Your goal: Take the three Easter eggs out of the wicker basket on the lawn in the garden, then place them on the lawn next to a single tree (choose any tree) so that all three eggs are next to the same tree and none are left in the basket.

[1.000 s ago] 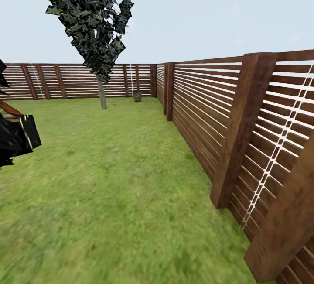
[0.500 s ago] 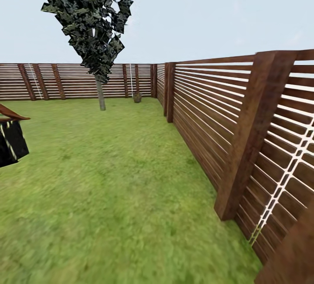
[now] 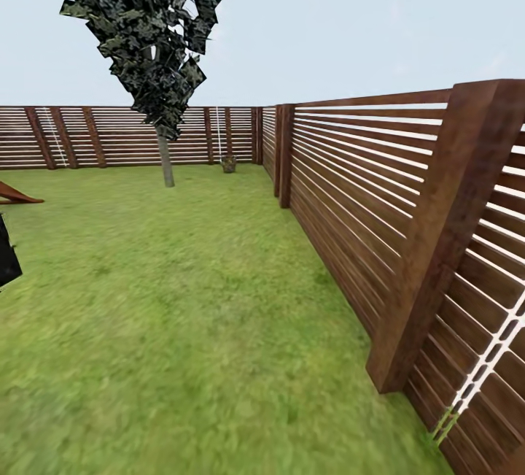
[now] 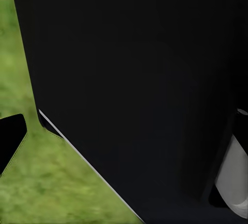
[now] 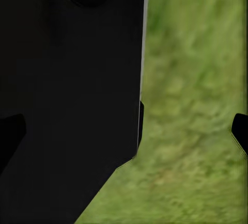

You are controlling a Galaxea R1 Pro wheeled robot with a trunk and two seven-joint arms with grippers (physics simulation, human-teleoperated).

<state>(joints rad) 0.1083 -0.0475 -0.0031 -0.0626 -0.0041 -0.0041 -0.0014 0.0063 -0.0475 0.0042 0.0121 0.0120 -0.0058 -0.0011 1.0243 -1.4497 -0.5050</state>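
Shifted since a second ago: whole head view, camera moved forward, so the near fence post [image 3: 445, 241] sits further right and lower, and the dark shape at the left edge [image 3: 6, 260] now barely cut into frame. No change among the garden things themselves.

Ahead: wide lawn [image 3: 182, 300] of short green grass, bounded by a brown slatted wooden fence [image 3: 343, 190] along the right and across the back. Far off by the back corner of the fence, a small brown object on the grass [image 3: 229, 163], possibly the wicker basket, too small to tell for sure. Left of it, a thin-trunked tree with dark foliage [image 3: 149, 37], standing on the lawn well apart from the right fence. Reddish wooden piece [image 3: 14, 194] poking in at the left edge.

Wrist views: black robot body close up, grass beyond. Left tool [image 4: 10, 139] and right tool [image 5: 238, 131] seen as dark finger tips only; spread cannot tell.
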